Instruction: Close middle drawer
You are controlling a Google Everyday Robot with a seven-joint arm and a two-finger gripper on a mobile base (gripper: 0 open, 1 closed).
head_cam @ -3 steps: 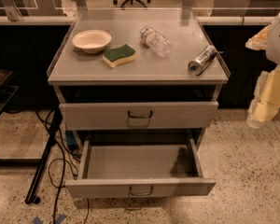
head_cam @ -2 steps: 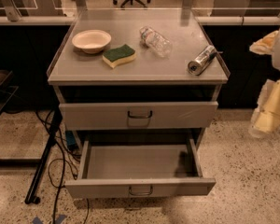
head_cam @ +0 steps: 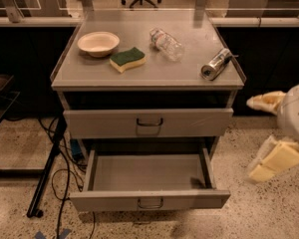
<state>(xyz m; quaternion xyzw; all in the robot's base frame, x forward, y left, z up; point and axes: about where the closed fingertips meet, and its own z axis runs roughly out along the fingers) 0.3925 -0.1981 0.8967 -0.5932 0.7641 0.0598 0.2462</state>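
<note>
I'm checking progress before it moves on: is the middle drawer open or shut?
Open: the middle drawer is pulled out, its empty inside showing. The gripper hangs off to the cabinet's right, not touching it.

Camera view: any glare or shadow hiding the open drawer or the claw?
Camera view: dim, warm light; mild sheen on the cabinet top, no hard glare. The drawer has a mostly lit floor, with shadow only along its back under the upper front and in a small patch at its front right corner. The claw is at the right edge, brightly lit over the floor.
</note>
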